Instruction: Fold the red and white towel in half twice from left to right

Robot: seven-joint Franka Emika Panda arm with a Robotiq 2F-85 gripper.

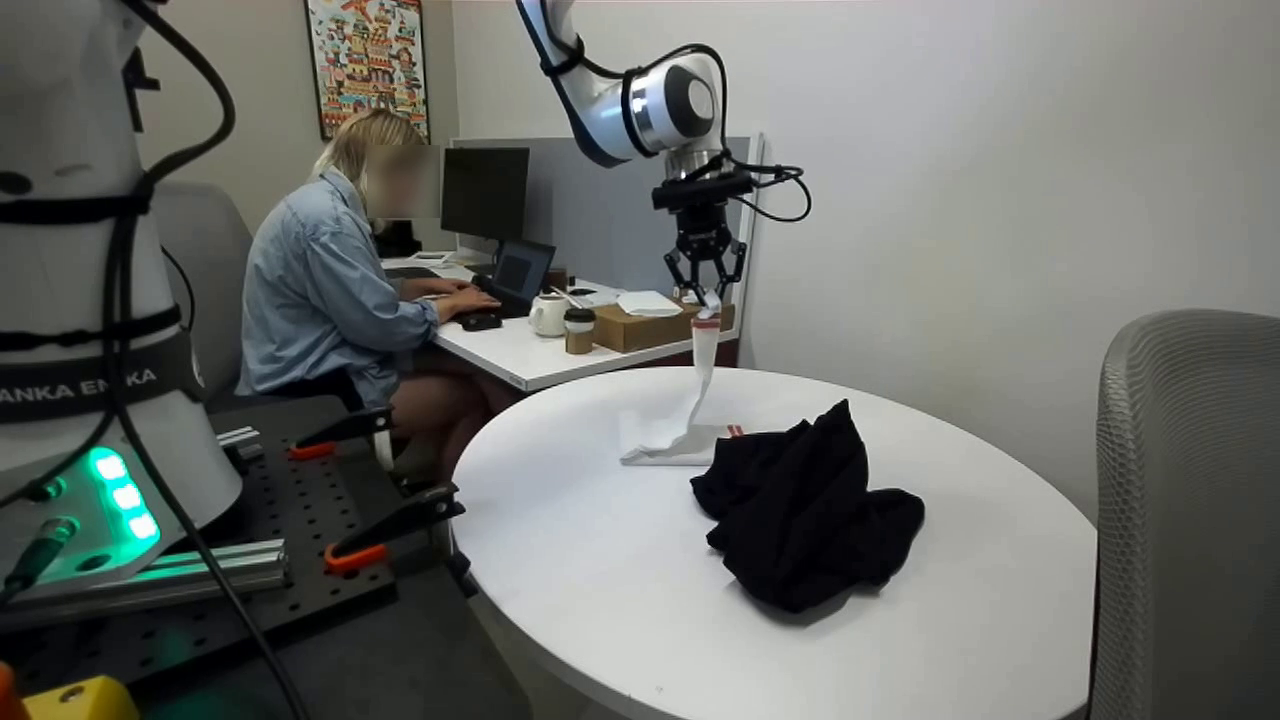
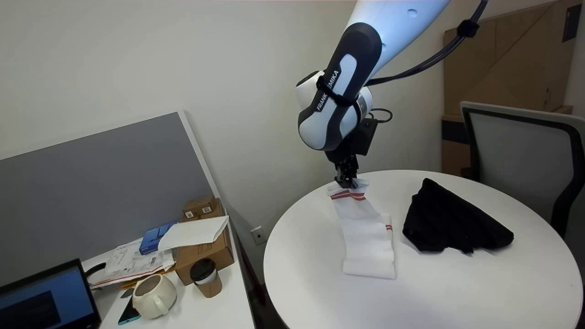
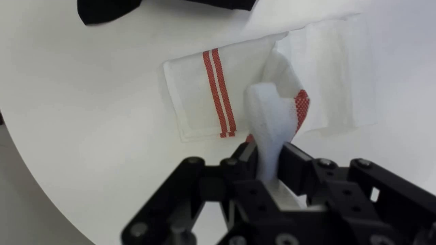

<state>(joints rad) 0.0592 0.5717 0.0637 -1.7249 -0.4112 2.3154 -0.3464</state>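
A round white table (image 1: 580, 570) near a desk (image 1: 510, 350); pale wall (image 1: 950, 220) behind; jaws pinch the towel (image 2: 367, 237).

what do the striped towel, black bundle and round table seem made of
Striped towel: matte woven cloth, perhaps cotton; weave shows in its red bands. Black bundle: looks like matte fabric, fiber unclear; soft folds. Round table: smooth white top, possibly laminate; faint sheen.
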